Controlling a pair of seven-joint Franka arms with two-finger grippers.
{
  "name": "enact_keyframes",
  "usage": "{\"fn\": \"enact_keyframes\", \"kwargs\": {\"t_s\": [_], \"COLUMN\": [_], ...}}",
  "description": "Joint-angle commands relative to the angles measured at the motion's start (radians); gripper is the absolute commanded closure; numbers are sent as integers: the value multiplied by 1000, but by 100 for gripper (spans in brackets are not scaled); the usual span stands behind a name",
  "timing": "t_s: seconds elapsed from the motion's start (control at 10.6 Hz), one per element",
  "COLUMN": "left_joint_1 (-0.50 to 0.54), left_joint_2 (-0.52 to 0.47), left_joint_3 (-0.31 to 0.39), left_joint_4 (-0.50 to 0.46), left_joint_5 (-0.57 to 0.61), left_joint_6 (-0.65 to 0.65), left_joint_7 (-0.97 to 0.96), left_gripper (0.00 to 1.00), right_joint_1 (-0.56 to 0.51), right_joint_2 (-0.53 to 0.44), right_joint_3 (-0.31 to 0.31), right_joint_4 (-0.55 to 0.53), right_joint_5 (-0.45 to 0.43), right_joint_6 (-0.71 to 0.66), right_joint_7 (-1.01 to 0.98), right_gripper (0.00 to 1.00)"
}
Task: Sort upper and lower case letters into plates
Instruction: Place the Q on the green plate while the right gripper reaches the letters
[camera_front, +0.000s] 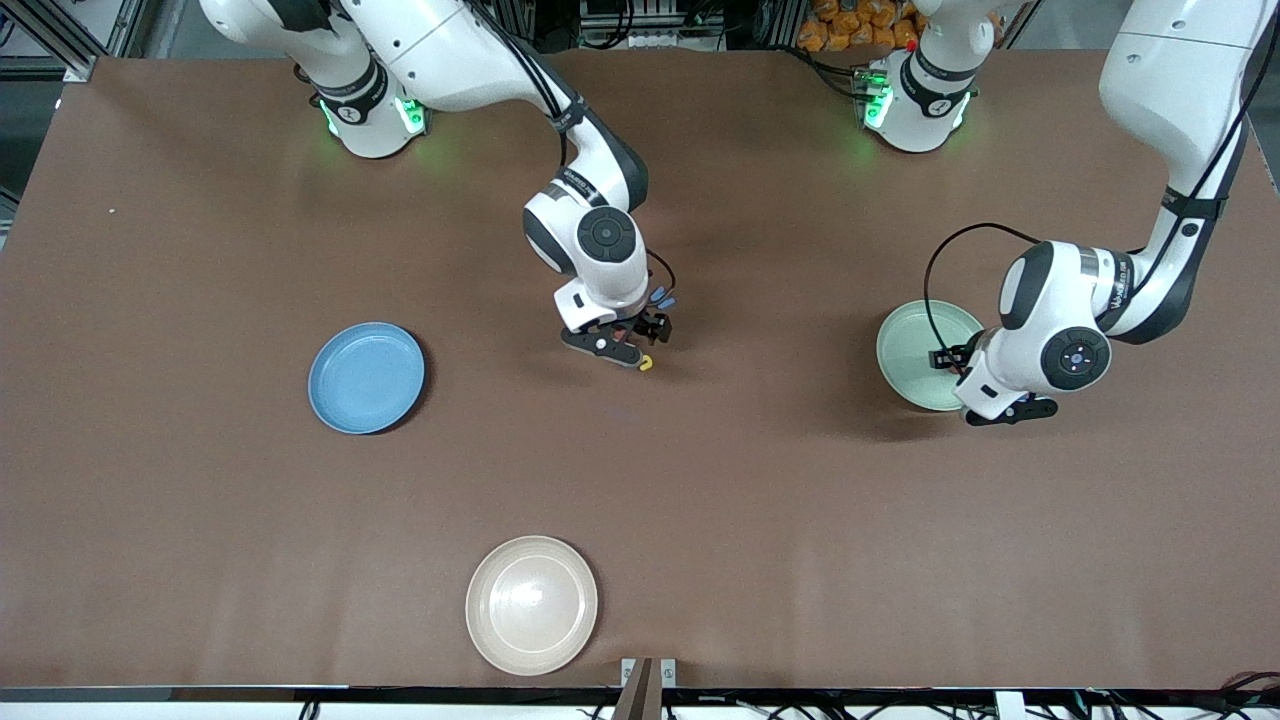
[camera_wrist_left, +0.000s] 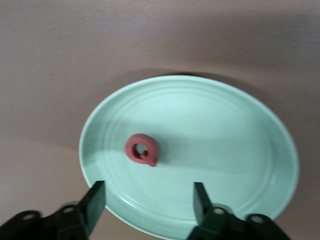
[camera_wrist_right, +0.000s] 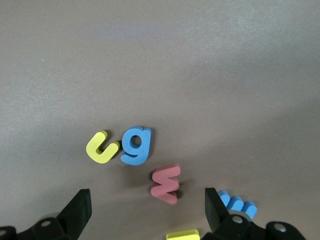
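Observation:
My right gripper (camera_front: 628, 338) hangs open low over a cluster of small letters in the middle of the table. The right wrist view shows my right gripper (camera_wrist_right: 145, 200) with a yellow letter (camera_wrist_right: 101, 147), a blue g (camera_wrist_right: 136, 146), a red-pink w (camera_wrist_right: 166, 184), a blue m (camera_wrist_right: 237, 202) and another yellow letter (camera_wrist_right: 183, 234). The w lies between the open fingers. My left gripper (camera_front: 1010, 410) is open and empty over the near edge of the mint green plate (camera_front: 915, 345). That plate (camera_wrist_left: 225, 140) holds one red-pink letter (camera_wrist_left: 142, 150). The blue plate (camera_front: 366, 377) holds nothing.
A cream-beige plate (camera_front: 531, 604) sits near the table's front edge. In the front view only a yellow letter (camera_front: 647, 363) and a blue letter (camera_front: 660, 297) peek out beside the right gripper. Both arm bases stand along the table's back edge.

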Motion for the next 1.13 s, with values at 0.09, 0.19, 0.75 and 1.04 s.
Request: {"fn": "enact_keyframes", "kwargs": {"t_s": [0.09, 0.19, 0.75, 1.04], "left_joint_1": [4, -2, -23, -23], "left_joint_2": [-27, -26, -18, -15], "left_joint_3": [-82, -96, -125, -125], "left_joint_4": [68, 92, 128, 128], "left_joint_5": [-44, -61, -86, -86], "left_joint_6": [-14, -17, -22, -22], "left_joint_7": [-9, -29, -153, -153], "left_gripper": [0, 0, 0, 0], "right_joint_1": [4, 4, 7, 12], "right_joint_2": [11, 11, 29, 31], "right_joint_3": [-3, -3, 11, 11], "right_joint_4": [-4, -16, -18, -33], "right_joint_5": [-1, -1, -1, -1], "right_joint_6": [41, 50, 64, 69], "right_joint_7": [7, 7, 4, 4], "right_gripper": [0, 0, 0, 0]}}
